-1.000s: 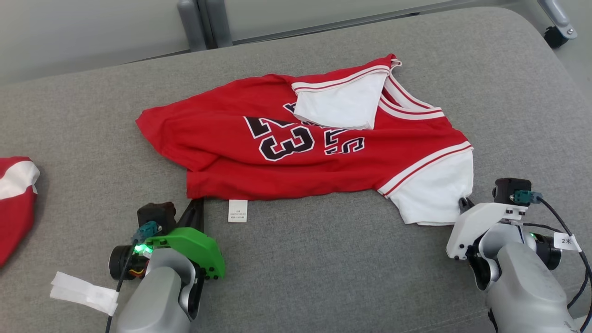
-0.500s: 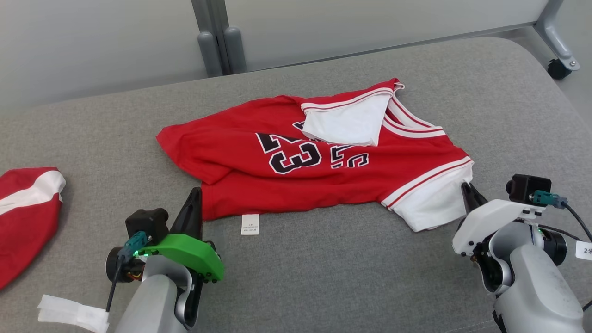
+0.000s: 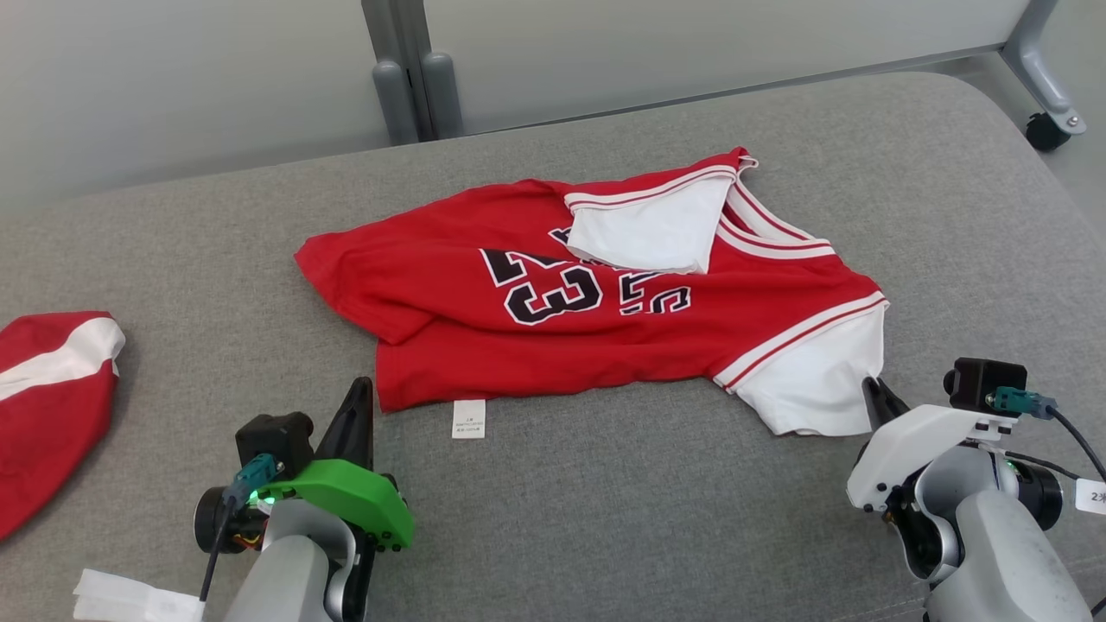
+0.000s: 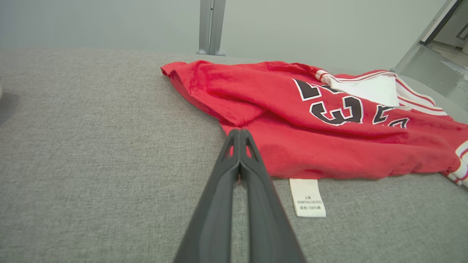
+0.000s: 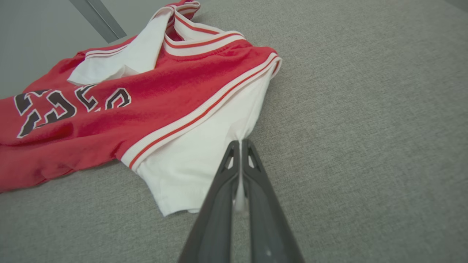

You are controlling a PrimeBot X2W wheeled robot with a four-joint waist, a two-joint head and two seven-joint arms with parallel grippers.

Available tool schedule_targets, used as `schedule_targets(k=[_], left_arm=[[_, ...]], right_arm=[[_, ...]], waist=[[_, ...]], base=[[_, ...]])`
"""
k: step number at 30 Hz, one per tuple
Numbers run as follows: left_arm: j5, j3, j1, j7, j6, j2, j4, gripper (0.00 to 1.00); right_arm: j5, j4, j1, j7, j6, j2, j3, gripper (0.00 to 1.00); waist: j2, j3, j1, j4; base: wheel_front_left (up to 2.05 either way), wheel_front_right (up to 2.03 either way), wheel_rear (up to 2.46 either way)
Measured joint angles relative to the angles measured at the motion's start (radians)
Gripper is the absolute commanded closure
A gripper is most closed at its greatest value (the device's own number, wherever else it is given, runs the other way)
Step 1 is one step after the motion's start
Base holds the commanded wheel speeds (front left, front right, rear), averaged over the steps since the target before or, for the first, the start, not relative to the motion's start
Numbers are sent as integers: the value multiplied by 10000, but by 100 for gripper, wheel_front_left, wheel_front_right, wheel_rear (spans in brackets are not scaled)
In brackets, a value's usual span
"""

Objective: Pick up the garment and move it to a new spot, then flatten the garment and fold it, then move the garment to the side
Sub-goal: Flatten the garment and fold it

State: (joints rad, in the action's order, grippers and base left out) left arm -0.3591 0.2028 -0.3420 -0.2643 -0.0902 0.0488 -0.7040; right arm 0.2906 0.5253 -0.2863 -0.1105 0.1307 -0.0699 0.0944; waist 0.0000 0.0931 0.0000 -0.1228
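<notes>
Jaws: L gripper (image 3: 359,389) is closed, tip at the red hem corner; can't tell if cloth is pinched. R gripper (image 3: 871,389) is closed on the near white sleeve (image 3: 816,389), cloth showing btwn its fingers. Garment (image 3: 605,328) lies mid-cushion (image 3: 605,518), rumpled, label (image 3: 468,419) sticking out at the near hem. To flatten well: confirm L grip first, then pull both ends apart evenly & low, so creases run out. Far sleeve (image 3: 648,229) is flipped onto the chest and needs turning out before any fold.
</notes>
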Motion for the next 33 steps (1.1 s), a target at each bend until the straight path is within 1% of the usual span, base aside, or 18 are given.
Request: schedule_targets(k=[1, 2, 3, 6, 9, 14, 21, 22, 23, 24, 29, 33], left_arm=[[15, -2, 3, 2, 25, -2, -35, 100], [29, -6, 9, 0, 42, -2, -67, 61], [67, 15, 11, 0, 71, 0, -163, 0], [107, 73, 3, 0, 111, -6, -453, 0], [105, 159, -72, 2, 38, -2, -813, 0], [-36, 244, -490, 0, -61, -6, -1423, 0], [-109, 320, -1098, 2, -75, -4, -2121, 0], [-115, 343, -1163, 0, -81, -8, -2257, 50], [-117, 359, -1208, 2, -82, -6, -2370, 79], [-125, 359, -1246, 0, -104, -6, -2437, 100], [-151, 236, -1353, 2, -142, -2, -2334, 100], [-153, -10, -1173, 0, -163, 0, -1653, 100]], right_arm=[[-2, -54, 26, -23, 0, 13, 38, 100], [-12, -86, 68, -27, 0, 15, 59, 100], [-17, -109, 134, -38, 0, 23, 79, 100], [-23, -198, 180, -77, 0, 65, 111, 100], [-44, -274, 179, -130, 0, 109, 111, 100], [-79, -387, 152, -173, 0, 138, 92, 100], [-117, -454, 98, -217, 0, 176, -17, 100], [-117, -456, 81, -217, 0, 180, -31, 100], [-117, -456, 75, -215, 0, 180, -35, 100], [-117, -456, 75, -215, 0, 180, -35, 100], [-121, -464, 74, -188, 0, 190, 61, 100], [-119, -575, 79, -29, 0, 192, 228, 100]], waist=[[0, 13, 0, -4], [0, 26, 0, -7], [0, 41, 0, -14], [0, 94, 0, -46], [0, 166, 0, -94], [0, 321, 0, -214], [0, 544, 0, -447], [0, 570, 0, -488], [0, 590, 0, -519], [0, 614, 0, -554], [0, 635, 0, -602], [0, 500, 0, -535]], base=[[0, 0, 0], [0, 0, 0], [0, 0, 0], [0, 0, 0], [0, 0, 0], [0, 0, 0], [0, 0, 0], [0, 0, 0], [0, 0, 0], [0, 0, 0], [0, 0, 0], [0, 0, 0]])
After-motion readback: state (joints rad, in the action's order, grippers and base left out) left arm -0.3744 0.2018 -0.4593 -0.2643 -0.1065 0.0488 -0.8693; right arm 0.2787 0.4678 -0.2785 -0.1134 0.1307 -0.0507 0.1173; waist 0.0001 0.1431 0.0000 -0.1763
